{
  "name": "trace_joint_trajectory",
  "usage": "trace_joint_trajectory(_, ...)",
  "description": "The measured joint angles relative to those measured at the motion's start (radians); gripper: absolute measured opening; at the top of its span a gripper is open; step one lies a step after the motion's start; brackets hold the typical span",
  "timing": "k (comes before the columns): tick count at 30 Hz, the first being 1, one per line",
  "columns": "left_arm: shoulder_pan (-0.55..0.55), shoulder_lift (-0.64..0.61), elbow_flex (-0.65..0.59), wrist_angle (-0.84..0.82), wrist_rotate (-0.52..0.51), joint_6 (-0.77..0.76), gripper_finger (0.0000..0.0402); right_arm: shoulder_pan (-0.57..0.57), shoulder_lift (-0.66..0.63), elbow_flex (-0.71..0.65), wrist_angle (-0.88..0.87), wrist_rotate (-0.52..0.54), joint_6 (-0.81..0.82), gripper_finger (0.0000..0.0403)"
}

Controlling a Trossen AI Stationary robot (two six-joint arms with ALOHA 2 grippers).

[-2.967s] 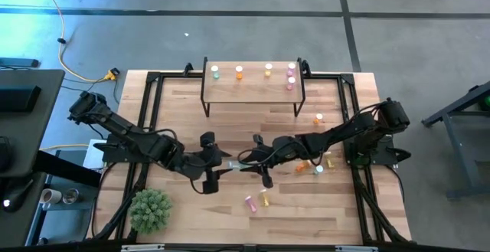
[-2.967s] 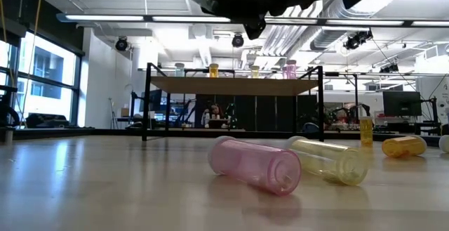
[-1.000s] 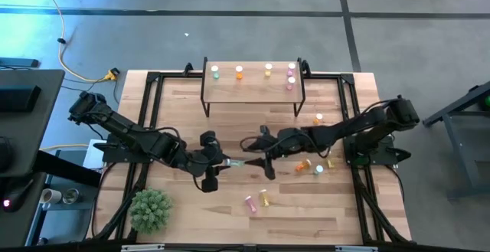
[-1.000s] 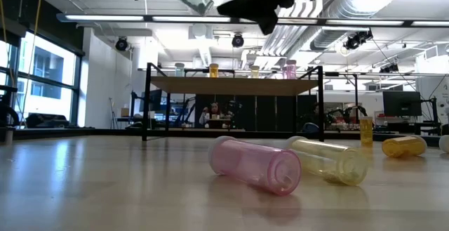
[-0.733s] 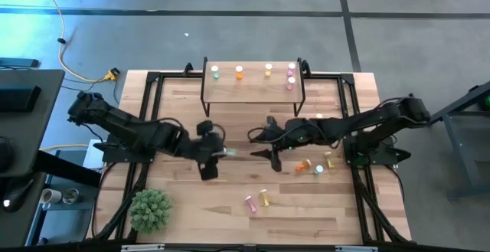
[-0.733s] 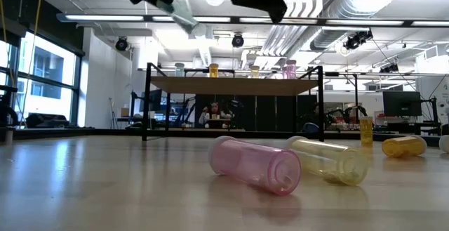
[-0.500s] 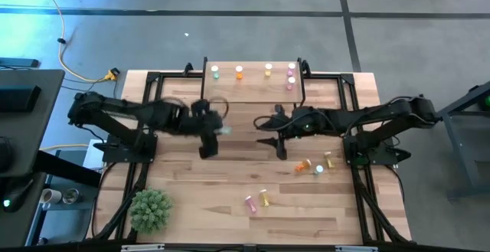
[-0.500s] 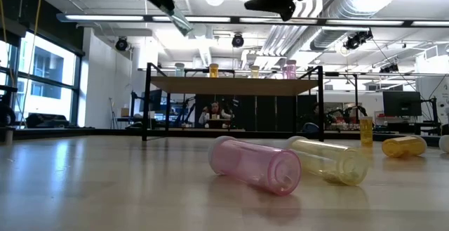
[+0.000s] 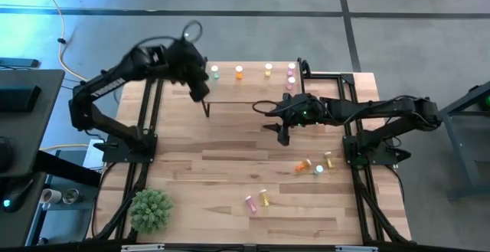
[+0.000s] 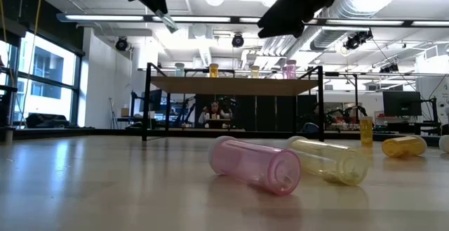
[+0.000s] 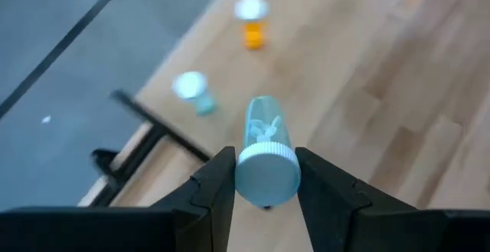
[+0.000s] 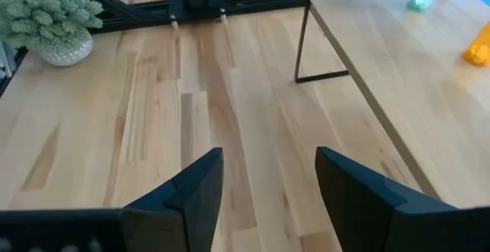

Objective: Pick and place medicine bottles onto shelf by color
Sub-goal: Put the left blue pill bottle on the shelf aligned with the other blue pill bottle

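My left gripper (image 9: 200, 93) hangs high over the left end of the shelf (image 9: 253, 90), shut on a green medicine bottle (image 11: 264, 129) with a white cap. On the shelf stand a green bottle (image 9: 215, 72), an orange one (image 9: 239, 72), a yellow one (image 9: 268, 70) and two pink ones (image 9: 291, 76). The left wrist view looks down on the standing green bottle (image 11: 191, 91) and the orange one (image 11: 251, 18). My right gripper (image 9: 277, 123) is open in the air in front of the shelf's right half, with nothing between its fingers (image 12: 191, 194). My left gripper pinches the green bottle between its two fingers at the white-capped end (image 11: 266, 177). The bottle lies along the fingers, cap toward the wrist, body pointing out and down. It slants below the fingers (image 10: 168, 22), lifted clear above the shelf.
Loose bottles lie on the table's near right part: a pink one (image 9: 249, 203), a yellow one (image 9: 264, 198), an orange one (image 9: 304, 165), a white-capped one (image 9: 318, 169) and another yellow one (image 9: 329, 160). A potted plant (image 9: 149, 210) stands at the near left corner.
My left gripper has swung up from the table's middle toward the far edge, to the shelf's left end, carrying the green bottle and tipping further down. My right gripper has drawn back toward the far right, opening wider.
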Motion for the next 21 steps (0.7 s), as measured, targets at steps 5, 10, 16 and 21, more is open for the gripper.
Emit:
trace_joint_trajectory(5, 0.083, 0.034, 0.094, -0.076, 0.011, 0.071, 0.0115, -0.007, 0.0, 0.0, -0.009, 0.006, -0.019, 0.0199)
trace_joint_trajectory(10, 0.114, 0.113, 0.188, -0.18, 0.014, 0.098, 0.0115, -0.025, 0.0, 0.0, -0.017, 0.039, -0.016, 0.0199)
trace_joint_trajectory(16, 0.112, 0.221, 0.279, -0.262, 0.023, 0.098, 0.0115, -0.036, 0.0, 0.0, -0.042, 0.044, 0.003, 0.0199)
trace_joint_trajectory(21, 0.102, 0.284, 0.309, -0.278, 0.024, 0.098, 0.0115, -0.035, 0.001, 0.0, -0.056, 0.043, 0.011, 0.0199)
